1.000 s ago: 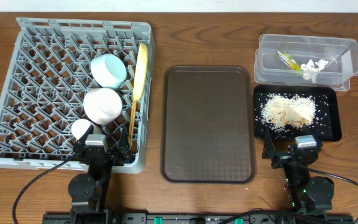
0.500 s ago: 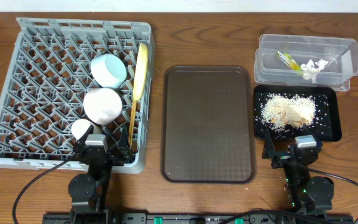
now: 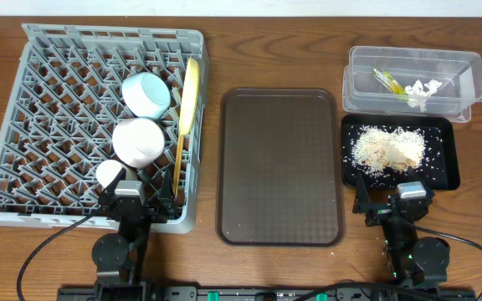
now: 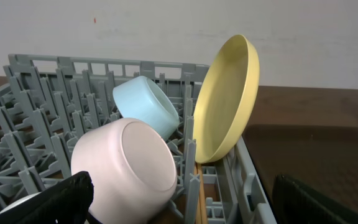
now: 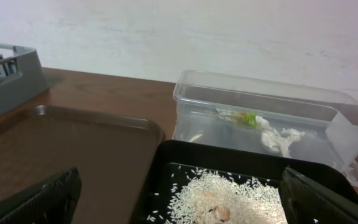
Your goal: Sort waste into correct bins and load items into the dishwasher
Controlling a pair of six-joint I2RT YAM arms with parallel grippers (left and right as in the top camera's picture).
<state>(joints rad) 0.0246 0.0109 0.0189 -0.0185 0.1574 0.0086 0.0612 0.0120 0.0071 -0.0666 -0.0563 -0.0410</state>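
Observation:
The grey dishwasher rack (image 3: 111, 33) holds the light blue bowl (image 3: 146, 94), pink bowl (image 3: 137, 140), white cup (image 3: 110, 174), upright yellow plate (image 3: 191, 96) and chopsticks (image 3: 179, 163). My left gripper (image 3: 139, 191) stands open at the rack's near edge, empty, with the pink bowl (image 4: 129, 168) and plate (image 4: 225, 99) just beyond it. The clear tub (image 3: 412, 79) contains the wrapper (image 3: 386, 80) and white paper (image 3: 421, 90). Rice scraps (image 3: 387, 149) lie on the black tray (image 3: 446, 171). My right gripper (image 3: 396, 196) is open and empty at that tray's near edge (image 5: 166, 168).
A brown serving tray (image 3: 280, 167) lies between the rack and the bins, bare. Both arm bases sit at the table's front edge. The tub (image 5: 260, 106) stands directly behind the black tray.

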